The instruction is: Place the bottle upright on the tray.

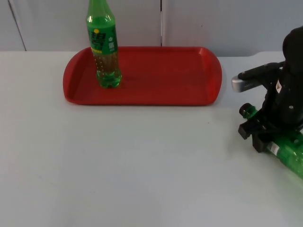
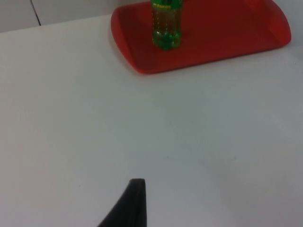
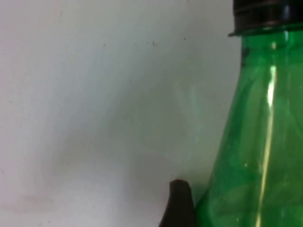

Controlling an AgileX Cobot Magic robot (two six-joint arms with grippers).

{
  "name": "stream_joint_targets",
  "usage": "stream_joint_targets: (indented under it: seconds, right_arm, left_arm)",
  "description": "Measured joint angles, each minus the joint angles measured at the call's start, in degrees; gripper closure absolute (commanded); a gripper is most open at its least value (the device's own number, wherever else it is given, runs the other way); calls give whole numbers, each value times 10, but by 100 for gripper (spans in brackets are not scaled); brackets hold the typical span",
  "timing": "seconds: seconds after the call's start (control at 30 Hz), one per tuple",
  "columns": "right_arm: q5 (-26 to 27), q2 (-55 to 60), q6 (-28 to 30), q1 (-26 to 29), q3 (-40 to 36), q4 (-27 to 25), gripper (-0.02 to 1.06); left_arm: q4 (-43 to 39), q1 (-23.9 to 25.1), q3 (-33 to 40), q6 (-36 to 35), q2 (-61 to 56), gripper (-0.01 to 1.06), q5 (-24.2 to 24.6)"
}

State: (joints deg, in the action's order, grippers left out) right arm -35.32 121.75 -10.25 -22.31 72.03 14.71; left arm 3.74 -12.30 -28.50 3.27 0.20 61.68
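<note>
Red tray (image 1: 199,75) bears an upright bottle (image 1: 105,47); right gripper (image 1: 260,135) fingers clasp a lying bottle (image 1: 289,153).

The right arm (image 1: 289,90) is black and bulky, with a silver-grey cylinder (image 1: 238,84) on one black bar and blocky black fingers (image 1: 259,137).

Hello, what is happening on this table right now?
One green bottle already stands upright at the left end of the red tray. A second green bottle lies on its side on the white table, to the right of the tray. The right gripper is down at that bottle's neck, apparently taking hold of it to bring it to the tray. The left gripper waits above bare table, away from the tray.
</note>
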Motion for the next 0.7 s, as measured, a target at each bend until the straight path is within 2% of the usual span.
stream_joint_targets:
  seconds: [0.13,0.2,0.3,0.33,0.4,0.43,0.47,0.5,0.7]
  right_arm:
    - [2,0,0,0,0,0,104]
    - [3,1,0,0,0,0,96]
    - [5,1,0,0,0,0,64]
    - [6,1,0,0,0,0,64]
    - [8,1,0,0,0,0,29]
    - [8,1,0,0,0,0,17]
    - [10,1,0,0,0,-1,17]
    - [11,1,0,0,0,-1,1]
    - [19,1,0,0,0,-6,0]
  left_arm:
    - [0,0,0,0,0,0,0]
    - [0,0,0,0,0,0,0]
    - [0,0,0,0,0,0,0]
    - [0,0,0,0,0,0,0]
    - [0,0,0,0,0,0,0]
    - [0,0,0,0,0,0,0]
    - [0,0,0,0,0,0,0]
    - [0,0,0,0,0,0,0]
    - [0,0,0,0,0,0,0]
